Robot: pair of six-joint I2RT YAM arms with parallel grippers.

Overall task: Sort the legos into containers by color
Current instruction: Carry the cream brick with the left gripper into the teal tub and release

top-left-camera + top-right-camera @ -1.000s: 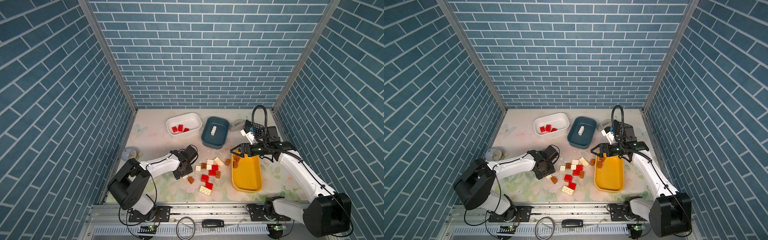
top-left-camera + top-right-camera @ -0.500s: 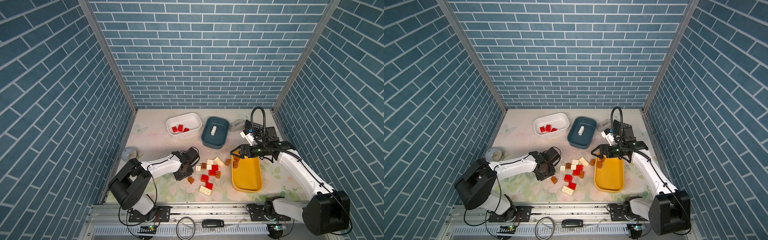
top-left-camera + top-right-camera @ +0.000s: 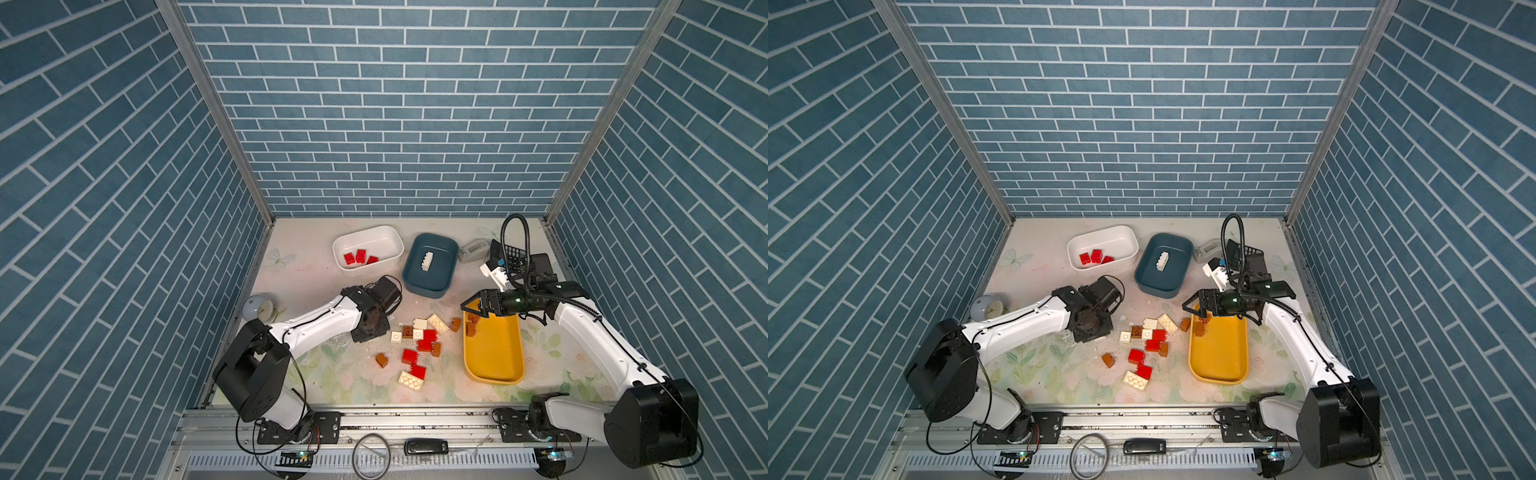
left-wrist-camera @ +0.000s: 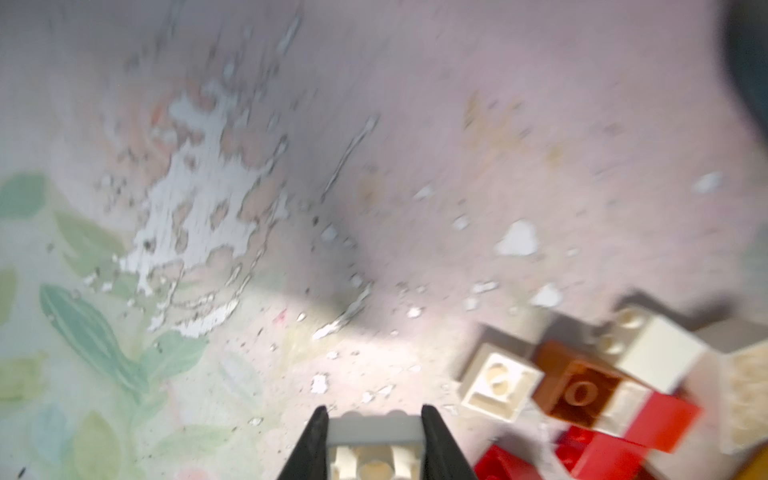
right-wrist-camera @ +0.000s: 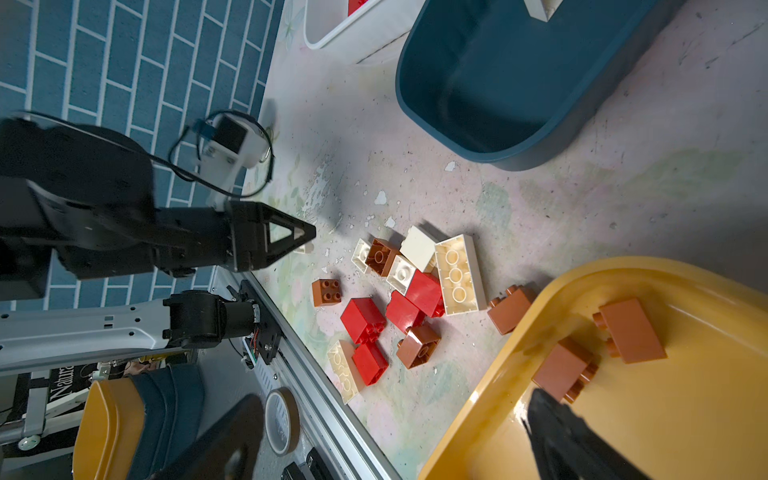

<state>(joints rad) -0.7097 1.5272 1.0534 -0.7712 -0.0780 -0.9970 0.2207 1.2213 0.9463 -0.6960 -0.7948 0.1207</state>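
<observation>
The left arm (image 3: 316,324) reaches low and forward, wrist bent steeply down, with the left gripper (image 4: 372,415) pinched narrowly on a cream-white brick (image 4: 374,430). The right arm (image 3: 582,328) stretches forward and inward. The right gripper (image 3: 470,306) lies about level, its jaws spread wide with nothing between them.

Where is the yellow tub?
In a top view, the yellow tub sits right of the loose bricks, its far end under the right gripper.

Mixed legos (image 3: 424,345) cluster beside the yellow tub (image 3: 494,353), which holds two brown. White tub (image 3: 382,245) holds three red, teal tub (image 3: 428,278) one cream. The left hand (image 4: 374,411) grips a cream lego (image 4: 374,432).
</observation>
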